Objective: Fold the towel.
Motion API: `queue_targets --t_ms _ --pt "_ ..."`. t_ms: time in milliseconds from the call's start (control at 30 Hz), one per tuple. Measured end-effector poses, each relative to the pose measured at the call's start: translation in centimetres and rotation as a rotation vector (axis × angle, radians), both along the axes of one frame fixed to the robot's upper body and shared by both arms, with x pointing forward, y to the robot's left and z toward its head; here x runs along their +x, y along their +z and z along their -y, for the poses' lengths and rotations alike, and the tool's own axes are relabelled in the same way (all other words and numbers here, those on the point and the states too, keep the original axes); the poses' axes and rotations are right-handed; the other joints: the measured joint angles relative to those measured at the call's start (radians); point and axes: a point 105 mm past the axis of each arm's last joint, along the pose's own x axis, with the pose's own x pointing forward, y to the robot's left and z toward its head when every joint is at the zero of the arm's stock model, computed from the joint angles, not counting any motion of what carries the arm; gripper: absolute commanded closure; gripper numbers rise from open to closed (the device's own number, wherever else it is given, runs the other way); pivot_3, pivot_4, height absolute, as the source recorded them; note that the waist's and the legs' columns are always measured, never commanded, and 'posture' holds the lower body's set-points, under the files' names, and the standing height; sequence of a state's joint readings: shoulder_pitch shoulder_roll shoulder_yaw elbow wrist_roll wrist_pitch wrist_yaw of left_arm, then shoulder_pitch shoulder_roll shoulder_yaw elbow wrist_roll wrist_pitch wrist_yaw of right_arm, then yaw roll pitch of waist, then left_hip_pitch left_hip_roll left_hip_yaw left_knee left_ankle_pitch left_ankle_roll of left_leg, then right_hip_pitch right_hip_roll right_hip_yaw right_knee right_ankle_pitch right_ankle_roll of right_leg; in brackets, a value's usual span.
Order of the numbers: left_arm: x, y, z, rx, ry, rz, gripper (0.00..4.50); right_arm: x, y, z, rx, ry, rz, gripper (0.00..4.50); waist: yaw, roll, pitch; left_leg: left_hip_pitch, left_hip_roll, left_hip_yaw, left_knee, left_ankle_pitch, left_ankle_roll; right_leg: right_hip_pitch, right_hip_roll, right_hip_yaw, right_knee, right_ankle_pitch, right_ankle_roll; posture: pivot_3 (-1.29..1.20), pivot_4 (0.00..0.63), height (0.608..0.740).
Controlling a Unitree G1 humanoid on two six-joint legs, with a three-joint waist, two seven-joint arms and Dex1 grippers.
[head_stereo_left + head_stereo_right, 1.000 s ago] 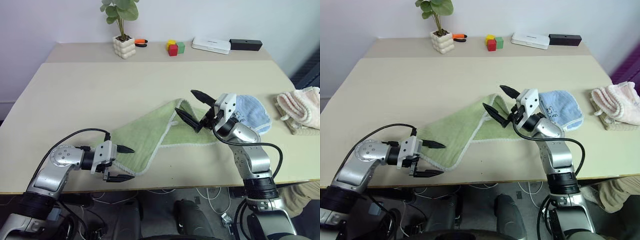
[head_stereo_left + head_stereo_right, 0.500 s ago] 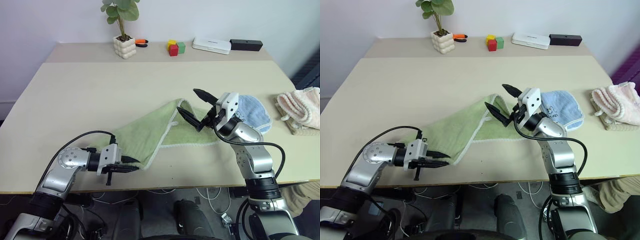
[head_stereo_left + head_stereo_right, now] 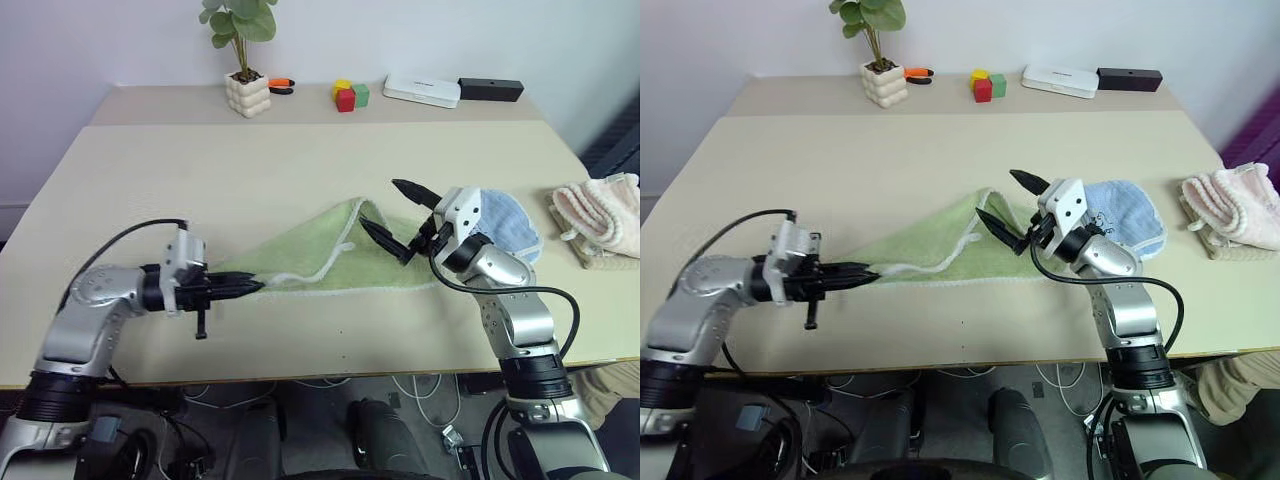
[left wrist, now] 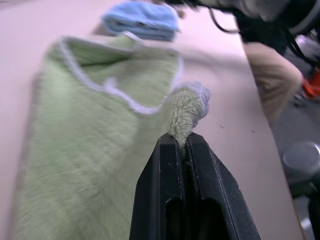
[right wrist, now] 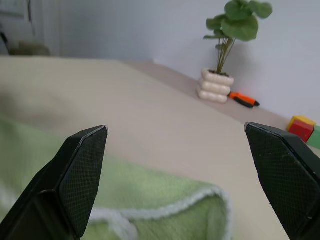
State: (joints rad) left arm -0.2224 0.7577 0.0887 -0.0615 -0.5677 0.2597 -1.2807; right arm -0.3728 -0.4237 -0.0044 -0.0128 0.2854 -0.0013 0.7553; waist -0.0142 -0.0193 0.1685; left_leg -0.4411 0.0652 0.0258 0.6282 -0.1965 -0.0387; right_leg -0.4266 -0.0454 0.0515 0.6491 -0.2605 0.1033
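The towel (image 3: 330, 250) is lying stretched across the middle of the table (image 3: 150, 180), its far end bunching up beside the right gripper (image 3: 400, 220) and its near corner being pinched off the surface by the left gripper (image 3: 245, 286), whose two black fingers (image 4: 172, 165) are pressing together with a tuft of green terry and whitish edging sticking out between them. The corner is hanging clear of the tabletop while the cloth behind it is sagging back down to the table, so the step in hand appears to be the first fold: one corner is being gripped at the near left end, ready to be carried over the rest of the cloth. The right gripper is hovering with its fingers spread wide and holding nothing, poised just above the raised far end of the towel, with the light blue towel (image 3: 505, 225) lying just behind it and the pale pink towel (image 3: 600, 225) sitting well apart toward the right edge of the table. The next move is probably calling for the right gripper to be coming down and closing on the far end or the matching corner, so that the cloth is being held at two points; otherwise the left arm dragging its corner across is likely sliding the whole towel instead of doubling it, and the edge risks rolling under unevenly
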Motion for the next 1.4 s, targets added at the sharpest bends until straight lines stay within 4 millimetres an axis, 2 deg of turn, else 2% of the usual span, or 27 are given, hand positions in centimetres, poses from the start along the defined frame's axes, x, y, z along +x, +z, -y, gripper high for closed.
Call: queue_targets --t_ms 133,267,400,567,767,800,833,900,1400 --pt "0.6 0.3 -0.8 -0.019 0.063 0.003 4.48 0.3 -1.3 0.3 -0.133 0.0 0.0 0.0 0.003 0.0 0.0 0.0 0.0 0.0 0.001 0.0 0.0 0.0 0.0 0.0 0.0 -0.001 -0.001 0.0 0.15 0.74" --pt "1.1 0.5 -1.4 -0.033 0.109 0.027 4.48 0.8 -1.6 1.6 -0.247 -0.046 -0.01 0.0 0.002 0.0 0.0 0.0 0.0 0.0 0.0 0.0 0.0 0.0 0.0 0.0 0.0 -0.001 -0.001 0.0 0.15 0.74" --pt "1.0 -0.2 -1.7 -0.045 0.135 0.009 4.48 1.8 -3.4 3.0 -0.38 -0.145 -0.083 0.0 0.001 0.0 0.0 0.0 0.0 0.0 0.0 0.0 0.0 0.0 0.0 0.0 0.0 -0.001 -0.001 0.0 0.15 0.74" --pt "1.0 -0.2 -2.0 -0.055 0.155 0.021 4.48 2.2 -4.4 3.8 -0.423 -0.182 -0.113 0.0 0.002 0.0 0.0 0.0 0.0 0.0 0.001 0.0 0.0 0.0 0.0 0.0 0.0 -0.001 -0.001 0.0 0.15 0.74" --pt "1.0 -0.2 -2.0 -0.063 0.156 0.024 4.48 3.2 -4.8 5.6 -0.502 -0.242 -0.117 0.0 0.002 0.0 0.0 0.0 0.0 0.0 0.0 0.0 0.0 0.0 0.0 0.0 0.0 -0.001 -0.001 0.0 0.15 0.74" --pt "1.0 -0.2 -2.0 -0.063 0.155 0.024 4.5 3.3 -5.0 5.9 -0.524 -0.247 -0.12 0.57 0.001 0.0 0.0 0.0 0.0 0.0 0.0 0.0 0.0 0.0 0.0 0.0 0.0 -0.001 -0.001 0.0 0.15 0.74" --pt "1.0 -0.2 -2.0 -0.063 0.153 0.023 4.5 3.3 -5.4 6.0 -0.544 -0.248 -0.126 0.85 0.001 0.0 0.0 0.0 0.0 0.0 0.0 0.0 0.0 0.0 0.0 0.0 0.0 -0.001 -0.001 0.0 0.15 0.74" --pt "0.9 -0.4 -2.0 -0.066 0.147 0.012 4.5 3.3 -6.1 6.2 -0.576 -0.242 -0.141 1.76 0.001 0.0 0.0 0.0 0.0 0.0 0.0 0.0 0.0 0.0 0.0 0.0 0.0 -0.001 -0.001 0.0 0.15 0.74" --pt "0.8 -0.5 -1.9 -0.067 0.146 0.019 4.5 2.7 -5.9 5.1 -0.567 -0.168 -0.145 1.76 0.002 0.0 0.0 0.0 0.0 0.0 0.001 0.0 0.0 0.0 0.0 0.0 0.0 -0.001 -0.001 0.0 0.15 0.74"
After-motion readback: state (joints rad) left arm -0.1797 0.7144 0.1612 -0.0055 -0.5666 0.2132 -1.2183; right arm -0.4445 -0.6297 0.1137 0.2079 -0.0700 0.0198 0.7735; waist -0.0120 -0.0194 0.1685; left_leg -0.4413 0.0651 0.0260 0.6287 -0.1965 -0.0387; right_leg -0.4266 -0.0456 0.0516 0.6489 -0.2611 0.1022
